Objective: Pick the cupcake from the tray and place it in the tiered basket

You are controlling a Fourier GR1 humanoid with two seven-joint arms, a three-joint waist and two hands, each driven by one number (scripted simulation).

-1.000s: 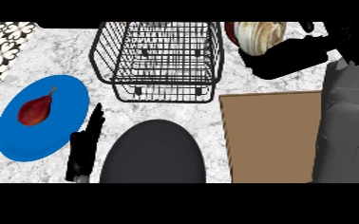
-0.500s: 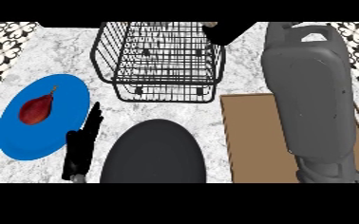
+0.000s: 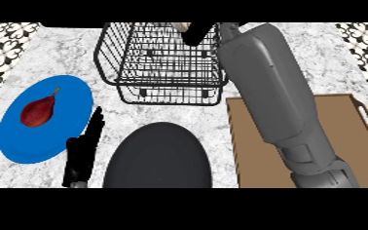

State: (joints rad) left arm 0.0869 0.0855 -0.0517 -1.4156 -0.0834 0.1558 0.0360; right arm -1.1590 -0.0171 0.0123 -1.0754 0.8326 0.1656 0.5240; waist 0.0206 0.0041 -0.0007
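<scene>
Black and partly cut off at the view's top edge, the right robot hand (image 3: 195, 35) hangs over the rear rim of the tiered basket (image 3: 161, 63), its fingers pointing down into the wire. A pale sliver of the cupcake (image 3: 184, 26) shows just to the left of those fingers and touching them. The fingers curl round it, so the cupcake is held above the back of the basket's top tier, well off the tray (image 3: 338, 119). Most of the cupcake is hidden, and its underside cannot be seen against the wire. The grey right forearm (image 3: 269, 87) runs from the lower right corner up across the tray's left part to the basket's right side, covering that side of the rim.

The brown tray lies to the right of the basket on the marble worktop (image 3: 57, 53). At the lower left the left robot hand (image 3: 81, 156) rests open, fingers straight and pointing up the view, just beside the right edge of a blue plate (image 3: 43, 146). A dark red fruit (image 3: 39, 111) with a thin stem lies on that plate. Between the left robot hand and the tray sits a dark rounded shape (image 3: 158, 156) at the near edge – what it is cannot be told.
</scene>
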